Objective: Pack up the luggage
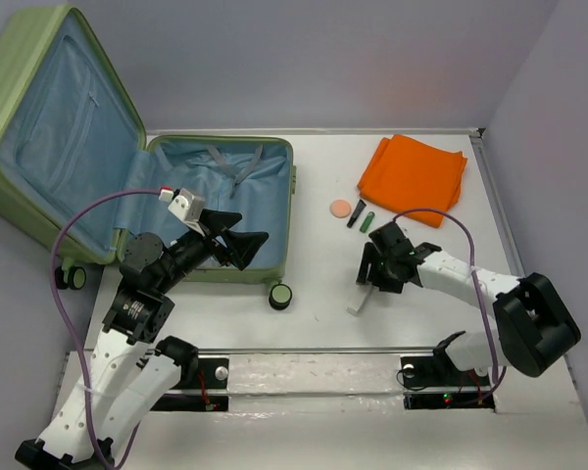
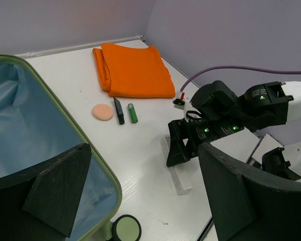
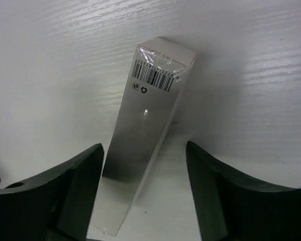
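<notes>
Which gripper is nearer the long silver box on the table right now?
Right. The right gripper is open directly over the silver box, straddling it; the left gripper hangs over the open suitcase, well away.

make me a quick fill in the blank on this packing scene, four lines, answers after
1. The luggage lies ____ on the table, pale blue lining showing.
2. The folded cloth near the far right corner is ____.
3. The right claw stands open around a silvery box bearing a printed ____.
4. Between the round peach pad and the green tube lies a small stick coloured ____.

Missing words: open; orange; barcode; black.
</notes>
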{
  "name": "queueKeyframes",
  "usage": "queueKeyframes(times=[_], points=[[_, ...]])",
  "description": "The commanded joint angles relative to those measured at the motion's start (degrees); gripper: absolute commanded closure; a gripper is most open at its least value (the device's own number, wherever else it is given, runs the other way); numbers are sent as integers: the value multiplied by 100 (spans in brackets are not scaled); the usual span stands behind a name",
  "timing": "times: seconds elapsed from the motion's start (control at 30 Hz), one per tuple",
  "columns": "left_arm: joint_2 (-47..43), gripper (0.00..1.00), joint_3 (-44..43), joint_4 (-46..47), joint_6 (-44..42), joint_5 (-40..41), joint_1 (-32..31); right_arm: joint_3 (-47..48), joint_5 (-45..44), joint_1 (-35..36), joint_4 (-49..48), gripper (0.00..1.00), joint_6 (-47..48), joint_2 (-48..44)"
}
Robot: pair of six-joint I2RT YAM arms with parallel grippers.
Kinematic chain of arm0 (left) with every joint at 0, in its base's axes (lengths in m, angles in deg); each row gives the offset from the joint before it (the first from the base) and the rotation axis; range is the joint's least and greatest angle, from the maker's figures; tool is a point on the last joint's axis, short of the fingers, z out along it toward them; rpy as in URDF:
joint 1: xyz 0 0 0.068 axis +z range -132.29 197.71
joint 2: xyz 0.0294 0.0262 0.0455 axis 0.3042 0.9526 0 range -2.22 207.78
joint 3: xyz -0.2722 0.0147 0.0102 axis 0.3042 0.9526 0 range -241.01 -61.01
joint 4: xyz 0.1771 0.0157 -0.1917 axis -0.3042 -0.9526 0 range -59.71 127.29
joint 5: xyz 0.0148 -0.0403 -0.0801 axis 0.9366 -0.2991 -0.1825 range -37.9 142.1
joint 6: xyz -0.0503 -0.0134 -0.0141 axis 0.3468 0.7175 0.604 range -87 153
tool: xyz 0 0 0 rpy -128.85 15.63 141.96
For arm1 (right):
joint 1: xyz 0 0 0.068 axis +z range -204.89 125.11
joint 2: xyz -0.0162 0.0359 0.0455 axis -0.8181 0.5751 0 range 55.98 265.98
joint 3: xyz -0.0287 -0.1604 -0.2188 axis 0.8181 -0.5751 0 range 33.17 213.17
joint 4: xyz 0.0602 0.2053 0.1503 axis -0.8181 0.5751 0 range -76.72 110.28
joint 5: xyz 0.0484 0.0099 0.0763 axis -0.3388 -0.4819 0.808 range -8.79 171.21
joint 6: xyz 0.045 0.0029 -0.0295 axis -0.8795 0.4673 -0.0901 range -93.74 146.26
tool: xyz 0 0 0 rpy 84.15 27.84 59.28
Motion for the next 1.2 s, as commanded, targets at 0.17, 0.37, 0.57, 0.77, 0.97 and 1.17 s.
queueKeyframes(times=[0.17,0.37,0.57,0.77,0.97,1.17], points=[[-69,1,-96,119,-54,202,-43,642,-711,248,-134,79,155,-120],[-131,1,-140,-22,52,879,-8,2459,262,652,-755,80,621,131],[-43,1,-184,-119,192,1617,107,5562,1688,1197,-1514,47,639,2065],[378,1,-245,-119,509,1022,107,4668,1320,838,-1538,6,745,1851],[1573,20,-218,847,1247,981,-532,2071,37,-110,-1708,34,806,-443],[4006,37,-2016,576,835,2696,-2273,348,-778,-1139,-1059,51,947,-2404]])
